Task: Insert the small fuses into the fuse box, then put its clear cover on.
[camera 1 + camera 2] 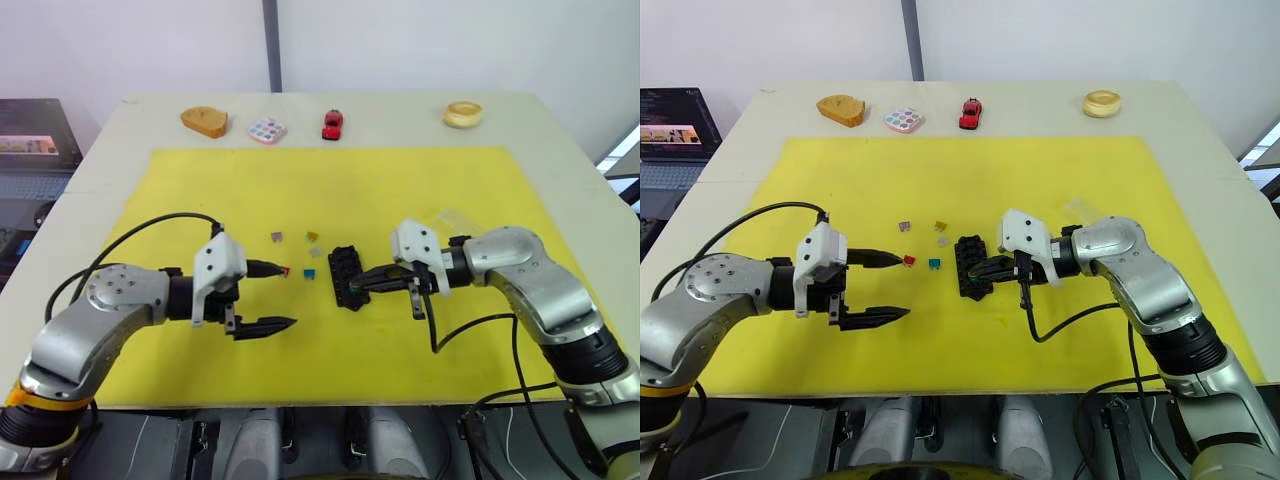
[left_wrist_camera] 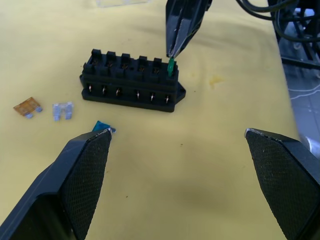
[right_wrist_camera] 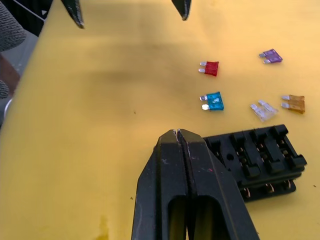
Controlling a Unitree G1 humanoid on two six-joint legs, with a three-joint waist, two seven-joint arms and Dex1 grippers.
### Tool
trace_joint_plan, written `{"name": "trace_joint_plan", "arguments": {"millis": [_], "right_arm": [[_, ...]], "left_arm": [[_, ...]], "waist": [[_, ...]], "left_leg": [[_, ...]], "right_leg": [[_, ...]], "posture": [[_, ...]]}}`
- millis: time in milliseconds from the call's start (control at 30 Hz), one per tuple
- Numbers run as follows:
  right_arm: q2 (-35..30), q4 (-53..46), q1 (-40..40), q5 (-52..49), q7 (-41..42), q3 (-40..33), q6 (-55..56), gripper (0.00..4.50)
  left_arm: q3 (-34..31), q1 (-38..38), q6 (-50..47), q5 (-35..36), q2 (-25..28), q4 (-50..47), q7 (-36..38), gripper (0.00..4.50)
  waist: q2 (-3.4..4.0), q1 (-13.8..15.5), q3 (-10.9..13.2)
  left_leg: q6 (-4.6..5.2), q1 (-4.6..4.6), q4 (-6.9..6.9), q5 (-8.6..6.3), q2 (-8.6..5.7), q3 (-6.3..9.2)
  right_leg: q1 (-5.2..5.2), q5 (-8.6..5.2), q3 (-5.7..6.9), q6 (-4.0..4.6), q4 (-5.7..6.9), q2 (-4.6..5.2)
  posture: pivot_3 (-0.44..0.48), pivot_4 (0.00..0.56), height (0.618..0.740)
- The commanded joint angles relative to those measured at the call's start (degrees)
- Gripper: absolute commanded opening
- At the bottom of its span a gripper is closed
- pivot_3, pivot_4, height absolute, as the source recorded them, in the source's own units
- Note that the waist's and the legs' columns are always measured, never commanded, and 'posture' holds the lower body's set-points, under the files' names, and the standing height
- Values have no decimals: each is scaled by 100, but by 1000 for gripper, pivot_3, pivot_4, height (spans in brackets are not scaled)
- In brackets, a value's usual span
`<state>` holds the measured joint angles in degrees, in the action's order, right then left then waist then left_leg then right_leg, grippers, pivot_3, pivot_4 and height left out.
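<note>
1. Fuse box [image 2: 131,82] lies on the yellow mat [image 1: 330,190] on the desk, its long axis running away from us.
2. Our right gripper [image 2: 171,56] is nearer: its jaws pinch the green fuse [image 2: 171,66] at the box's end slot.
3. Our left gripper [image 1: 280,297] hangs with jaws wide apart, beside the red fuse [image 3: 210,68] and teal fuse [image 3: 213,101].

Yellow mat [image 1: 400,190]. Black fuse box [image 2: 131,81]. Fuses: green [image 2: 171,66], teal-blue [image 3: 214,101], red [image 3: 210,68], purple [image 3: 271,56], tan-yellow [image 3: 295,102], pale grey [image 3: 262,110]. Red car [image 1: 333,123]; pastel-dotted palette [image 1: 267,130].
</note>
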<state>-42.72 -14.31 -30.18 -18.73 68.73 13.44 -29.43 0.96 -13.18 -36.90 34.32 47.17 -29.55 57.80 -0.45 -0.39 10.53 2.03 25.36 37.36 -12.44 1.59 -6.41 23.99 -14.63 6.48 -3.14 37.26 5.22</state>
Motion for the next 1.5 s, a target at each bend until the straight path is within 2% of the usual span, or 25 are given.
{"name": "trace_joint_plan", "arguments": {"millis": [33,667,1200,1300,1500], "right_arm": [[0,-78,-81,70,5,27,129,24],[-5,364,285,470,-1,373,527,24],[-45,516,355,493,20,320,718,24],[-20,391,274,123,77,49,530,24],[-252,-79,-92,-1303,18,-1090,-975,24]], "left_arm": [[-142,-57,-42,113,43,-203,-61,4500],[-105,-25,200,-77,21,56,-53,4500],[-89,-17,352,-169,21,175,-35,4500],[-275,-79,181,18,26,306,-59,4500],[-1053,-297,-308,439,389,1037,60,4500]], "waist": [[0,-4,0],[-1,1,-1],[-1,10,-1],[-1,15,-1],[1,64,1]], "left_leg": [[0,0,0,0,0,0],[-1,-2,2,1,1,0],[0,-5,2,0,1,2],[0,-5,2,0,1,3],[3,1,3,-2,1,3]], "right_leg": [[0,0,0,0,0,0],[-3,0,0,0,0,-5],[-9,0,0,0,-1,-4],[-9,0,0,0,-1,-4],[0,0,0,0,0,-4]], "posture": [[0,150,740],[0,150,740],[0,150,740],[0,150,740],[0,150,740]]}}
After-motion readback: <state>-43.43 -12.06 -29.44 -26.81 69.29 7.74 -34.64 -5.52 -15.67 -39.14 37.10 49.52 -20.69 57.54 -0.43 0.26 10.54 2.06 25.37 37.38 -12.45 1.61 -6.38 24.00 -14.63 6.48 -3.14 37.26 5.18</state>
